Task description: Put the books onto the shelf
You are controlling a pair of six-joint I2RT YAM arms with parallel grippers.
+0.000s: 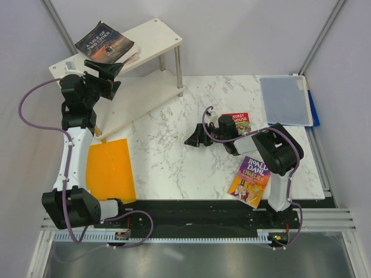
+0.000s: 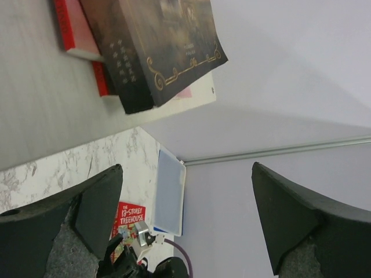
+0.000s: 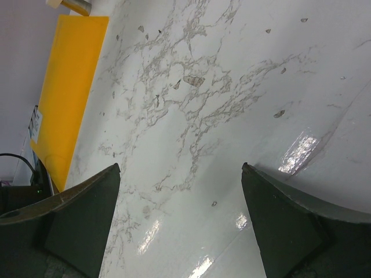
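Note:
The shelf (image 1: 156, 35) stands at the back left. On its top board (image 2: 40, 104) the dark "A Tale of Two Cities" book (image 1: 104, 41) (image 2: 156, 46) lies on a stack, over a red-edged book (image 2: 75, 29) and a pale one (image 2: 194, 95). My left gripper (image 1: 111, 75) (image 2: 186, 168) hangs open just in front of that stack, holding nothing. The Treehouse book (image 1: 236, 123) (image 2: 130, 217) lies on the table, partly under my right arm. The Roald Dahl book (image 1: 250, 180) lies near the front right. My right gripper (image 1: 196, 136) (image 3: 180, 166) is open and empty, low over bare marble.
A flat blue-grey folder (image 1: 285, 99) (image 2: 169, 197) lies at the back right corner. An orange sheet (image 1: 110, 169) (image 3: 64, 98) lies at the front left beside the left arm. The shelf's lower board (image 1: 145, 95) reaches toward the table's middle.

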